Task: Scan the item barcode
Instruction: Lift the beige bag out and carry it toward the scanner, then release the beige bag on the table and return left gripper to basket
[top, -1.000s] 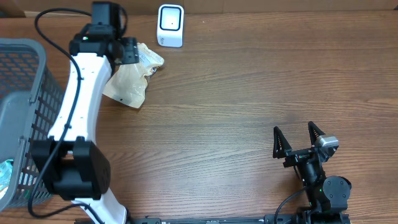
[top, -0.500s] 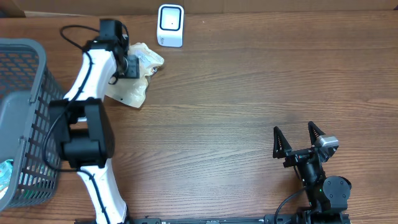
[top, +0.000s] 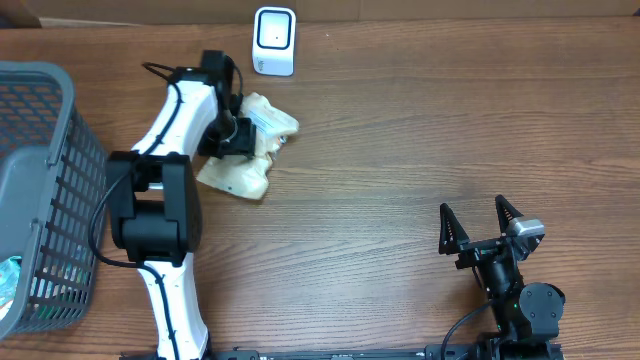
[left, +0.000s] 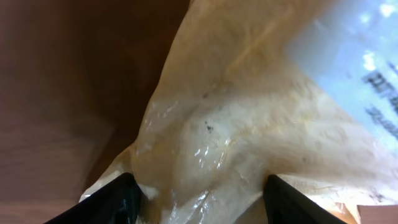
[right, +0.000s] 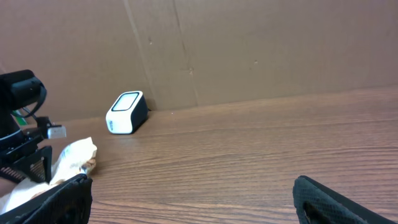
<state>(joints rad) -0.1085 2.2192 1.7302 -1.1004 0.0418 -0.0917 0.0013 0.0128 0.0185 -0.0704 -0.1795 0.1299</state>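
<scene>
The left gripper (top: 240, 140) has its jaws closed partway on the bag (top: 250, 165). In the left wrist view the tan plastic bulges between the two fingertips (left: 118, 198) and touches both, so it reads as a grip on a soft, wide thing rather than an empty gap. The right gripper (top: 480, 228) stands wide and holds nothing, parked at the near right of the table (top: 420, 130).

The bag is at the far left of the table, between the basket (top: 60, 150) and the scanner (top: 274, 41). Whether it rests on the wood or hangs just above it cannot be told.

What matters for the scan is how the bag lies to the scanner. The scanner sits near the bag, farther back and a little to the right, with its window facing up and forward. The bag's long axis runs diagonally, and its end with the white label (top: 272, 117) points toward the scanner. Print shows on that label in the left wrist view, but it is too blurred to tell whether it is the barcode.

The left arm is much nearer the scanner and already has the bag. The likely move is a short carry right and toward the front, turning the label to face the window.
</scene>
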